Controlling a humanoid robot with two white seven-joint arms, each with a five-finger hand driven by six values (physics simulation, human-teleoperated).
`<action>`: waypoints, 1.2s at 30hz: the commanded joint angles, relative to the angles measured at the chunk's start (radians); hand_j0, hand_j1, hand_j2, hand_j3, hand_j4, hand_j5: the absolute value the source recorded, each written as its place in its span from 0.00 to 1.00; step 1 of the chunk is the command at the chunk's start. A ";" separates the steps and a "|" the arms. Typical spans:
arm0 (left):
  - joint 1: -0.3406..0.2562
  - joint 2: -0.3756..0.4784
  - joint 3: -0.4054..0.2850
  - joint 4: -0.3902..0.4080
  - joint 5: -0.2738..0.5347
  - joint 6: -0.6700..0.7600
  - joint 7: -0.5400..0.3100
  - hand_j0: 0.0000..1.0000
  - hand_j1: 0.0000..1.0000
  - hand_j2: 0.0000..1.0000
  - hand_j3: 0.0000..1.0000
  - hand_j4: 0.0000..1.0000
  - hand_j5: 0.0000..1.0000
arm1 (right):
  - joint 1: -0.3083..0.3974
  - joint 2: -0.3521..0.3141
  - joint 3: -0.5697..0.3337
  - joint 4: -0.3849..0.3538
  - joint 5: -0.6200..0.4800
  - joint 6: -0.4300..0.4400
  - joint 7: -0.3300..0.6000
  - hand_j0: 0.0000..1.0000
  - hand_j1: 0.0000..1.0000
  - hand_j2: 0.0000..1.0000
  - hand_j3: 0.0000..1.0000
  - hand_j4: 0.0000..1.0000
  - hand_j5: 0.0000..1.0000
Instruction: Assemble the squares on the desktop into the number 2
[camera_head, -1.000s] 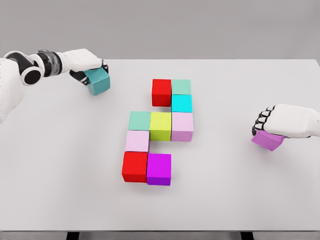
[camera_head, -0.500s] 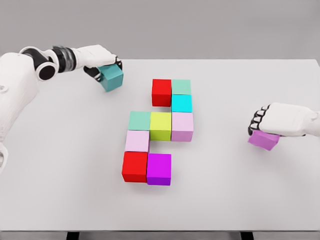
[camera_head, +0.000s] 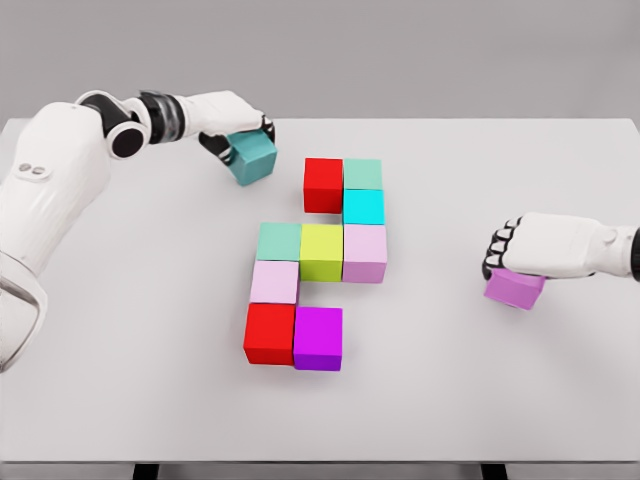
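Nine cubes sat edge to edge mid-table, forming most of a 2. Top row: red cube and sea-green cube; cyan cube below on the right; middle row of green cube, yellow-green cube and pale pink cube; a second pale pink cube on the left; base of red cube and magenta cube.

Left hand: fingers clamped on a teal cube, held tilted just left of the top row, probably to extend it.

Right hand: fingers curled over a purple cube, well apart at the right, likely meant for the base's open end.

White table: all blocks matte, plain, equal-looking.
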 joint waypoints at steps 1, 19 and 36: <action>0.000 -0.020 0.004 0.008 0.003 0.002 -0.004 0.64 0.64 0.64 0.64 0.64 0.64 | 0.000 0.002 0.003 0.000 -0.013 0.002 -0.002 0.57 0.57 0.57 0.57 0.57 0.57; -0.009 -0.069 0.026 0.057 0.005 0.002 -0.006 0.64 0.64 0.64 0.64 0.64 0.64 | 0.000 0.061 0.031 -0.002 -0.071 0.002 -0.005 0.57 0.57 0.57 0.57 0.57 0.57; -0.009 -0.088 0.043 0.070 0.011 0.002 -0.004 0.87 0.87 0.87 0.87 0.87 0.87 | 0.002 0.084 0.067 -0.002 -0.180 0.002 -0.007 0.57 0.57 0.57 0.57 0.57 0.57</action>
